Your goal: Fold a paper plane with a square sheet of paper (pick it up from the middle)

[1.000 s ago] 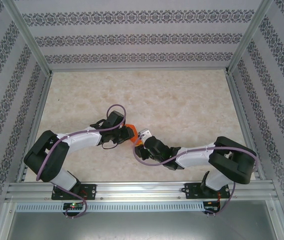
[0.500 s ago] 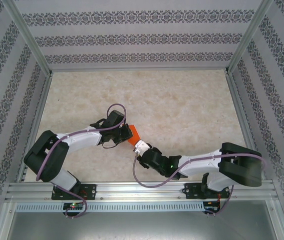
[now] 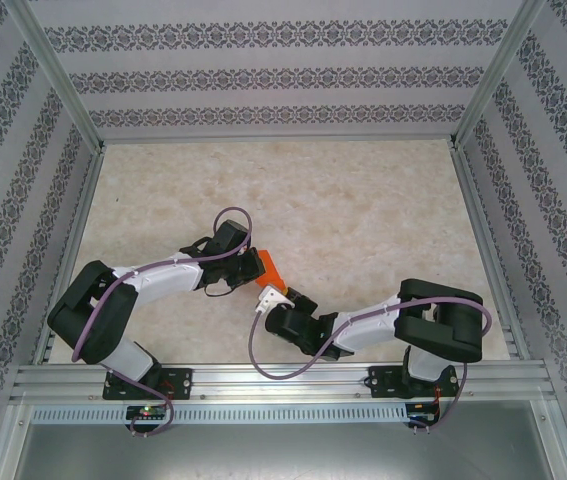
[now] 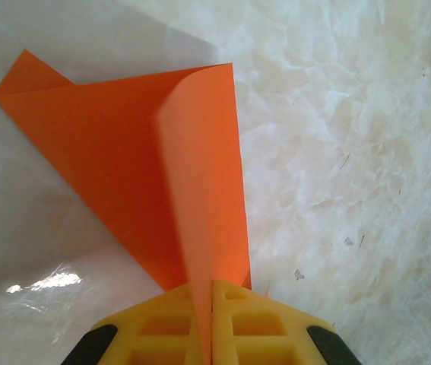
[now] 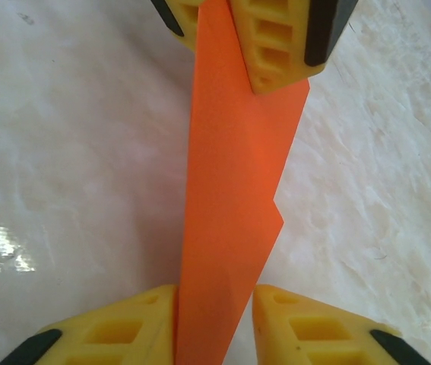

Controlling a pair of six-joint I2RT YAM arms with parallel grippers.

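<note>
Paper is what both arms meet over in the top view: the square sheet of paper (image 3: 271, 270), bright orange and already folded down small, sits over the table (image 3: 383, 220) between the left gripper (image 3: 255, 263) and the right gripper (image 3: 283, 292), in the near half of the surface. From the left wrist we see that gripper's yellow fingers (image 4: 169, 331) pressed together with no gap, clamped on an upright flap of the sheet. Beyond them the paper spreads into a broad triangle, and one layer curls up along a soft fold that is not pressed flat. From the right wrist we see its own fingers (image 5: 109, 334) standing on either side of a narrow folded strip. A sliver of table shows beside one pad, so we judge these jaws parted around the paper and not pinching it, while the left gripper's fingers (image 5: 276, 46) hold the far end at the top of that view. We expect the sheet to be very light, thin and limp — it will bow under its own weight, slide between smooth pads and keep any dent from a hard pinch. The best hold looks to be close to a folded edge, where the doubled layers are stiffer, with the pads flat on the paper and only a gentle pull between the two arms to avoid a tear.
</note>
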